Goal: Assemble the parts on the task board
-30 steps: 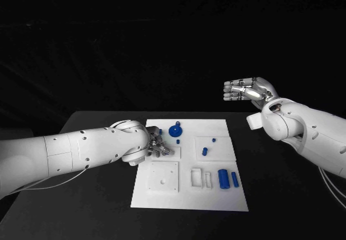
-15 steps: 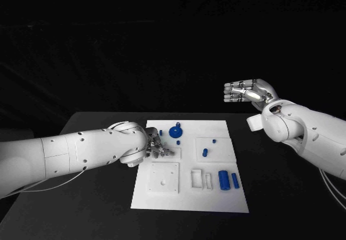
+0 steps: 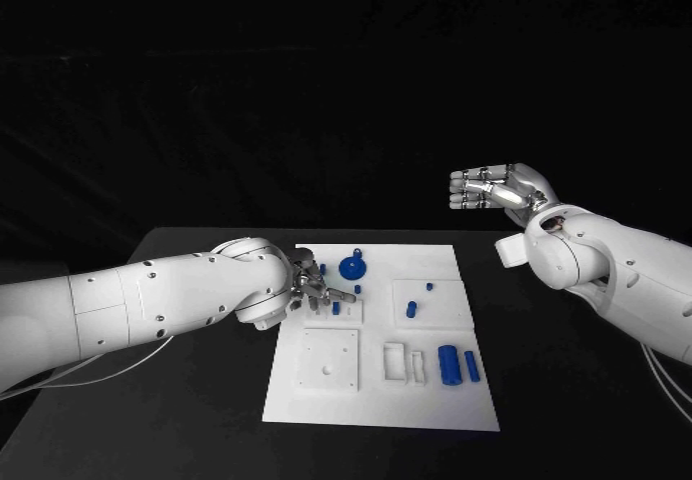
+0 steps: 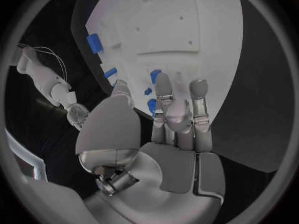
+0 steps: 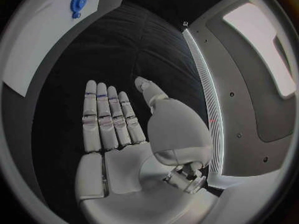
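Observation:
The white task board [image 3: 382, 420] lies in the middle of the table. My left hand [image 3: 316, 288] hovers low over its left upper part, fingers stretched out and thumb apart, nothing in its grasp. Small blue pegs [image 3: 358, 289] [image 3: 336, 308] lie just off its fingertips; the left wrist view shows these pegs [image 4: 148, 91] beside the fingers [image 4: 165, 92]. A blue round knob [image 3: 352, 266] sits behind them. Two blue cylinders [image 3: 447, 362] lie at the front right. My right hand [image 3: 490, 187] is raised high beyond the board's right edge, fingers straight and empty [image 5: 109, 119].
A raised white square plate [image 3: 329, 358] sits at the board's front left, with white slots [image 3: 394, 358] beside it. Another raised plate [image 3: 450, 300] at the right carries two small blue pegs [image 3: 411, 305]. Black table [image 3: 173, 420] surrounds the board.
My right hand has barely moved. My left hand has risen slightly near the small pegs.

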Action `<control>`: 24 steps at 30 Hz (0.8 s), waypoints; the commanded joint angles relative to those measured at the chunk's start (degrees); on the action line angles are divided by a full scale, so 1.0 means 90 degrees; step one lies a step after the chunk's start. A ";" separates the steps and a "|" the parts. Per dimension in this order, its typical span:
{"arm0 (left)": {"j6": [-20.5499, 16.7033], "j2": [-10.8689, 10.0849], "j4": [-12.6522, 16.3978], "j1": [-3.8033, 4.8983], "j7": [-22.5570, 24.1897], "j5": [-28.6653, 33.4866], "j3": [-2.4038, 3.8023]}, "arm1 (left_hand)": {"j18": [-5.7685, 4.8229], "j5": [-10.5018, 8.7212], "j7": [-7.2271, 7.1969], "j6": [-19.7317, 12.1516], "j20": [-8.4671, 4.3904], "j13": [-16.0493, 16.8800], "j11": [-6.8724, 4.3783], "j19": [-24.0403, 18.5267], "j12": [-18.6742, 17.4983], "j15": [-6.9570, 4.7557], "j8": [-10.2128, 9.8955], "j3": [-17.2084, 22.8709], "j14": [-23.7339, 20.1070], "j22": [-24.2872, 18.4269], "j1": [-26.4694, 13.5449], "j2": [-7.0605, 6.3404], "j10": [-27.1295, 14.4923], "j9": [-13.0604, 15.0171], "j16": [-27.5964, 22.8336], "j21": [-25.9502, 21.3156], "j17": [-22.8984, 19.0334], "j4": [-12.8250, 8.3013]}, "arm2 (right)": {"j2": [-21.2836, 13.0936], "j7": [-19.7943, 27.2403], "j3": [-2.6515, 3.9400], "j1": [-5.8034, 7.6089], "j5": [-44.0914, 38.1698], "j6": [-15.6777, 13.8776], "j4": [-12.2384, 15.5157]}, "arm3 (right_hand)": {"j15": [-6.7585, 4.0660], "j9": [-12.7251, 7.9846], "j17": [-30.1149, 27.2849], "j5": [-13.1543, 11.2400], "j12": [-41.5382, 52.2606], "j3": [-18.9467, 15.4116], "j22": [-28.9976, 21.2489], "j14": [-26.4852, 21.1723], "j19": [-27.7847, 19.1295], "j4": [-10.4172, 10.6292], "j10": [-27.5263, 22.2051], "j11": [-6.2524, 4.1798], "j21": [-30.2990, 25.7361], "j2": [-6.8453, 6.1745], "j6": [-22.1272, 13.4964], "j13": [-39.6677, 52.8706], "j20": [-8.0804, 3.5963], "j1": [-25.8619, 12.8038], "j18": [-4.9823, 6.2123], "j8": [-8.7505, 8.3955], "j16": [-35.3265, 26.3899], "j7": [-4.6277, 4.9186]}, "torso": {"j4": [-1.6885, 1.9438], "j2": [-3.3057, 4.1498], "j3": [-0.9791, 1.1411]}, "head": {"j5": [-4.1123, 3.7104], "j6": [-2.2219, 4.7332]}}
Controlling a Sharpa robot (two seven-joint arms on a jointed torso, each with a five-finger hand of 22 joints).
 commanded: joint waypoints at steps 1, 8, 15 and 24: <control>0.0180 -0.0009 -0.0103 0.0040 0.0039 0.0260 0.0140 | -0.0039 0.2012 0.0005 -0.0082 0.0022 -0.0009 0.0041 -0.0027 -0.0093 0.0017 0.0000 0.0339 -0.0070 0.0101 0.0635 0.0645 0.0304 -0.0152 -0.0064 -0.0062 -0.0078 -0.0352 | 0.0000 0.0029 0.0004 -0.0003 -0.0038 0.0081 -0.0008 | 0.0007 0.0003 -0.0006 -0.0013 -0.0023 -0.0049 -0.0009 -0.0055 -0.0045 0.0000 -0.0042 -0.0014 0.0002 0.0030 -0.0032 -0.0009 0.0008 0.0058 0.0104 -0.0004 -0.0036 0.0002 | -0.0009 0.0001 0.0000 | 0.0007 0.0023; 0.0735 0.0066 -0.0641 0.0346 0.0073 0.0720 0.0273 | -0.0018 0.3068 0.0052 -0.0321 0.0074 0.0018 0.0026 -0.0050 -0.0398 0.0046 -0.0006 -0.0174 -0.0116 0.0102 0.0915 0.1427 0.0304 -0.1244 -0.0114 -0.0167 -0.0177 -0.1499 | -0.0012 0.0021 0.0004 -0.0003 -0.0038 0.0088 -0.0016 | 0.0006 0.0004 -0.0006 -0.0009 -0.0024 -0.0039 -0.0008 -0.0051 -0.0039 -0.0013 -0.0039 -0.0015 0.0004 0.0038 -0.0013 -0.0010 0.0005 0.0068 0.0108 -0.0003 -0.0036 0.0000 | -0.0010 0.0010 0.0005 | 0.0012 -0.0018; 0.1128 0.0356 -0.1369 0.0563 0.0087 0.0814 0.0303 | 0.0001 0.2213 0.0125 -0.0414 0.0076 0.0077 0.0058 -0.0043 -0.0405 0.0072 0.0001 -0.0440 -0.0132 0.0109 0.0622 0.1521 0.0299 -0.1489 -0.0130 -0.0186 -0.0212 -0.1466 | -0.0013 0.0016 0.0004 -0.0002 -0.0040 0.0089 -0.0011 | 0.0007 0.0004 -0.0006 0.0002 -0.0025 -0.0024 -0.0008 -0.0049 -0.0037 -0.0026 -0.0036 -0.0013 0.0003 0.0037 -0.0012 -0.0010 0.0005 0.0075 0.0108 -0.0004 -0.0036 0.0001 | -0.0013 0.0030 -0.0005 | 0.0042 0.0013; 0.1357 0.0757 -0.2066 0.0617 0.0058 0.0404 0.0309 | 0.0030 0.1306 0.0170 -0.0458 0.0099 0.0166 0.0089 -0.0045 -0.0435 0.0087 0.0009 -0.0030 -0.0144 0.0113 0.0367 0.1035 0.0296 -0.1514 -0.0134 -0.0185 -0.0238 -0.0810 | 0.0014 0.0034 0.0004 -0.0002 -0.0043 0.0036 -0.0059 | 0.0012 0.0003 -0.0006 0.0023 -0.0025 -0.0054 -0.0009 -0.0064 -0.0054 -0.0030 -0.0049 -0.0013 0.0001 0.0018 -0.0033 -0.0010 0.0010 0.0057 0.0103 -0.0005 -0.0037 0.0000 | -0.0050 0.0089 -0.0019 | 0.0109 0.0068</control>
